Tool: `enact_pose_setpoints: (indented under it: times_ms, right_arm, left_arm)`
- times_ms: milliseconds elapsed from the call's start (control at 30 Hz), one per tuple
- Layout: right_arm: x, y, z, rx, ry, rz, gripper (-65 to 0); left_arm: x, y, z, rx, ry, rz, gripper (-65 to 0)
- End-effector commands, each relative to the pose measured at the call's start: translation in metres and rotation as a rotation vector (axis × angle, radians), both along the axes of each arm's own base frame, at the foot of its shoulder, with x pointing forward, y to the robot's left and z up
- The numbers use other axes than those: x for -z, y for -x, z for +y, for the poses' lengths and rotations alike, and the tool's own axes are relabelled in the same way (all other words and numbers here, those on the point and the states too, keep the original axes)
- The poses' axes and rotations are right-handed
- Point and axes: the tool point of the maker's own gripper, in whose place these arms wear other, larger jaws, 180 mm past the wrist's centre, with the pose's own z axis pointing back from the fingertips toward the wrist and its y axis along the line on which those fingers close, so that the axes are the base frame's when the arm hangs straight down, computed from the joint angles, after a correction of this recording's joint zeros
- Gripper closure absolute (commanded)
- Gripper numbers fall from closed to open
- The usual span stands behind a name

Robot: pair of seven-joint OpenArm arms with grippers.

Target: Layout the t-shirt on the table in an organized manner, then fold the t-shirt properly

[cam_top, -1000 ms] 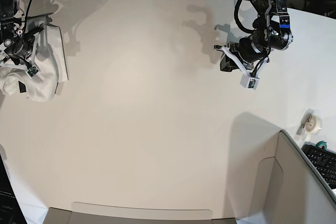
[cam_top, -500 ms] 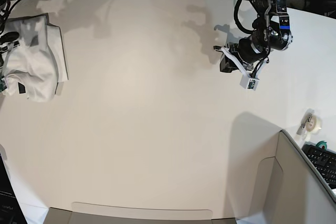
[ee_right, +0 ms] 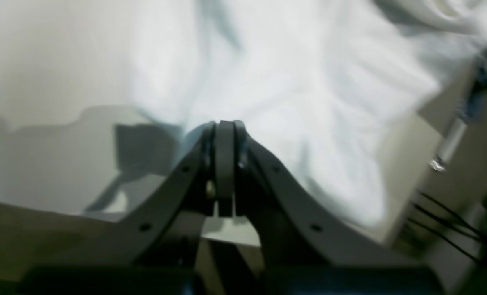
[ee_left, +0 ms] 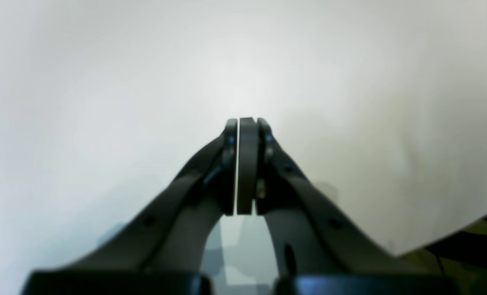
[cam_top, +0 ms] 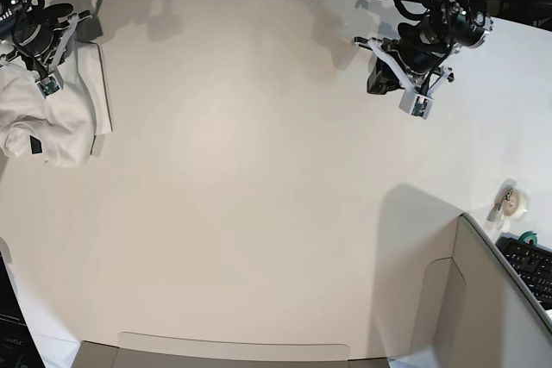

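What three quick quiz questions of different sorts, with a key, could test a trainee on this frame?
1. True or false: the t-shirt lies spread flat mid-table.
2. Which gripper hovers over bare table only: A left gripper, B right gripper?
3. Fill in: both grippers' jaws are ____.

Key: 1 false, it is bunched at the table's edge, on the base view's left. 2 A. 3 shut, holding nothing.
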Motion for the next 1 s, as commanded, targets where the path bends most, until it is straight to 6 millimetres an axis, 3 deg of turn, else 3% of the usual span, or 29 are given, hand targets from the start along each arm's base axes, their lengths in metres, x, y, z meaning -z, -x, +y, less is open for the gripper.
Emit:
enact_pose_setpoints:
  times_ms: [0, 233, 300, 400, 533, 733, 967]
  right_arm:
    - [-0.011, -0.005, -0.001, -0.023, 0.004, -0.030, 0.0]
    - [-0.018, -0.013, 0.034, -0.110, -0.185, -0.066, 0.0]
    - [-0.019, -0.013, 0.053, -0.156, -0.270, -0.066, 0.0]
    - [-0.014, -0.001, 0.079, -0.209, -0.374, -0.027, 0.0]
    - [-0.004, 0.008, 0.085, -0.129, -0.423, 0.011, 0.0]
    - [0.015, 0.035, 0.109, -0.169, -0.469, 0.116, 0.0]
    - [0.034, 0.077, 0.128, -0.148, -0.524, 0.255, 0.0]
  left_arm:
    - [-0.009, -0.004, 0.007, -0.016, -0.008, -0.039, 0.0]
    - [-0.007, 0.003, 0.014, -0.040, -0.010, -0.039, 0.0]
    - [-0.003, 0.010, 0.015, -0.043, -0.009, -0.025, 0.0]
    - [0.004, 0.023, 0.021, -0.050, -0.025, 0.007, 0.0]
    - [0.012, 0.042, 0.036, -0.023, -0.084, 0.062, 0.0]
    - [0.025, 0.080, 0.054, 0.013, -0.150, 0.164, 0.0]
    - [0.041, 0.143, 0.050, 0.030, -0.113, 0.329, 0.0]
